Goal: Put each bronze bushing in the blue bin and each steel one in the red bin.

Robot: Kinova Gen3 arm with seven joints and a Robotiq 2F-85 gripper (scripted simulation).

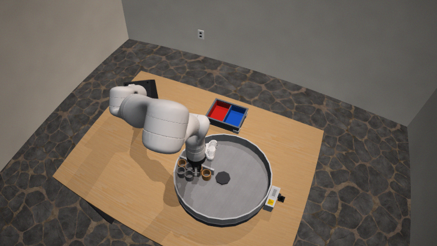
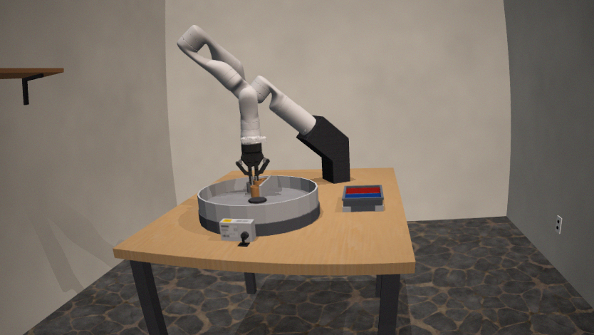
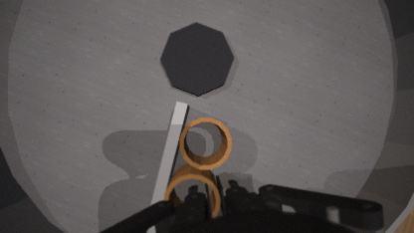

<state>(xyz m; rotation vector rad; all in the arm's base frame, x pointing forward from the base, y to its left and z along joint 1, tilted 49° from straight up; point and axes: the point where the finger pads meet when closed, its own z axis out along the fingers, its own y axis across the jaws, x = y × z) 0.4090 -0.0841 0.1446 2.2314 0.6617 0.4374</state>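
Observation:
The grey turntable carries several bushings near its left rim, beside a white divider bar. My gripper is low over them and shut on the wall of a bronze bushing, at the bottom of the wrist view. A second bronze bushing stands free just ahead of it, toward the black hub, and shows in the top view. A third bronze bushing and steel bushings stand to the left of the gripper. The red bin and blue bin lie behind the turntable.
The turntable has a raised rim all round. A white control box sits at its front right edge. The black arm base stands at the table's back, and the bins tray shows to the right in the exterior view.

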